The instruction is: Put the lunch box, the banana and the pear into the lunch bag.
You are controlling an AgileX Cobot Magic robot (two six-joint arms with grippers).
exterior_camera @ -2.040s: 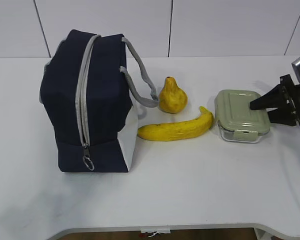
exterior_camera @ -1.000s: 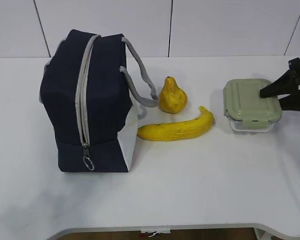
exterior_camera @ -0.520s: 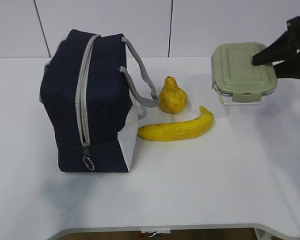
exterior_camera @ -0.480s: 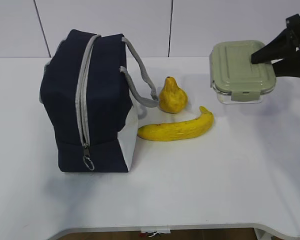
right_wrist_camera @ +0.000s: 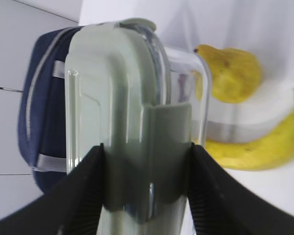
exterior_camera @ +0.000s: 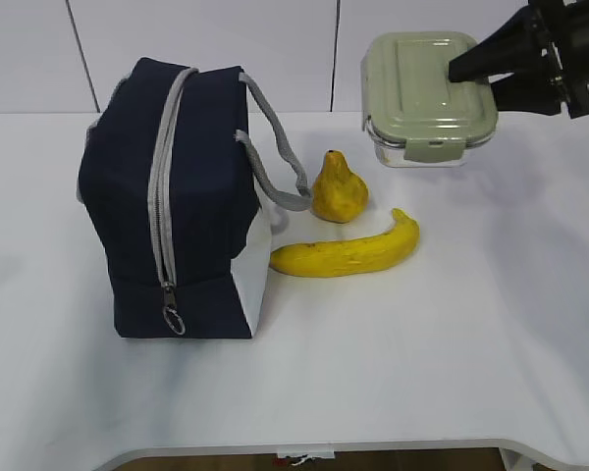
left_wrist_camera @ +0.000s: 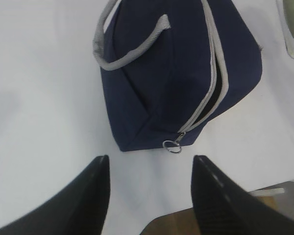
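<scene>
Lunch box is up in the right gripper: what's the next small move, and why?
Probably carry the lunch box, clamped in the right gripper, leftward toward the lunch bag. The left wrist view shows its zipper only partly parted, so the open left gripper may need to widen it first.

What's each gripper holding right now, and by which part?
Right gripper holds the lunch box in the air, pinched across lid and glass base at its right end. Left gripper holds nothing.
</scene>
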